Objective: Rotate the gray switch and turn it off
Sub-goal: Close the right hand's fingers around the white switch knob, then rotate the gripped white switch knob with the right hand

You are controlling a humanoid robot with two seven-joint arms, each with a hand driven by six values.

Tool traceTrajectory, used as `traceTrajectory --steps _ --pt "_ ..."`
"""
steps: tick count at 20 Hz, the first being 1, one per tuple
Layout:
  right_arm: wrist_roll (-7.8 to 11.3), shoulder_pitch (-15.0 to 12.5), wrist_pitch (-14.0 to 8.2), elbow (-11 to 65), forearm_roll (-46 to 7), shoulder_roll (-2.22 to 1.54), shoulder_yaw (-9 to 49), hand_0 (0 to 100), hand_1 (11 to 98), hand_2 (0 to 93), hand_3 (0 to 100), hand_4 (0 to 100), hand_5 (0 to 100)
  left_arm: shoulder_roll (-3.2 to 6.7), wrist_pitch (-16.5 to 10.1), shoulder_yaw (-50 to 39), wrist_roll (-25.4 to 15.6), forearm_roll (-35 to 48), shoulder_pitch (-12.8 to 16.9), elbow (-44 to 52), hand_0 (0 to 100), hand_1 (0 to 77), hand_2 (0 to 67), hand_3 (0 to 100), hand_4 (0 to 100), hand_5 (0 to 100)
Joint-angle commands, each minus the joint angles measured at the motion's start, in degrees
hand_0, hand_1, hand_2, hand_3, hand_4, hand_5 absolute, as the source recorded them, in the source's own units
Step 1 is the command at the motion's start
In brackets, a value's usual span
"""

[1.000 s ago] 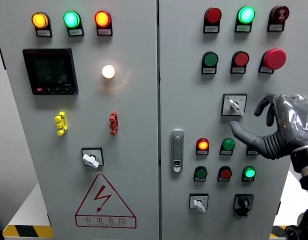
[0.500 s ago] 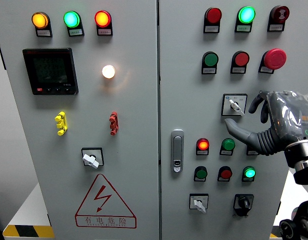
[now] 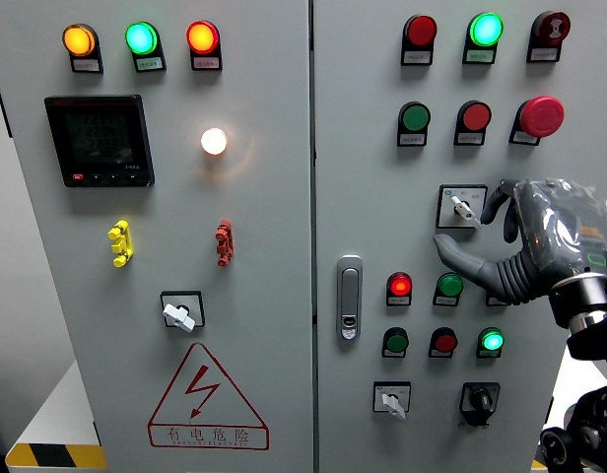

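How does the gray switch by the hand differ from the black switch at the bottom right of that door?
The gray switch has a pale knob on a white square plate; the black switch has a dark knob on a black plate. The gray one sits mid-door, just beside the right hand; the black one sits low, away from it. Both are rotary switches on the right door.

Gray control cabinet (image 3: 274,414) with 2 doors, switches, lamps.
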Motion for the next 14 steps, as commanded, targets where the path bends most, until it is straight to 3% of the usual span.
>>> traceTrajectory --steps 1,11,14 --pt "0.06 0.7 -0.1 -0.7 0.0 0.00 0.0 0 37.9 64.4 89 93 100 0.00 0.0 0.0 0.0 0.0 0.0 0.0 0 0.0 13.2 18 10 12" --pt "-0.55 1.4 -0.5 -2.1 0.0 0.00 -0.8 0 34.8 65.6 91 93 100 0.00 0.0 0.0 0.0 0.0 0.0 0.0 0 0.0 13.2 18 10 12" --pt "-0.73 1.5 -2.0 -2.9 0.0 0.00 -1.0 0 34.2 65.7 91 93 100 0.00 0.0 0.0 0.0 0.0 -0.1 0.0 0 0.0 13.2 18 9 12"
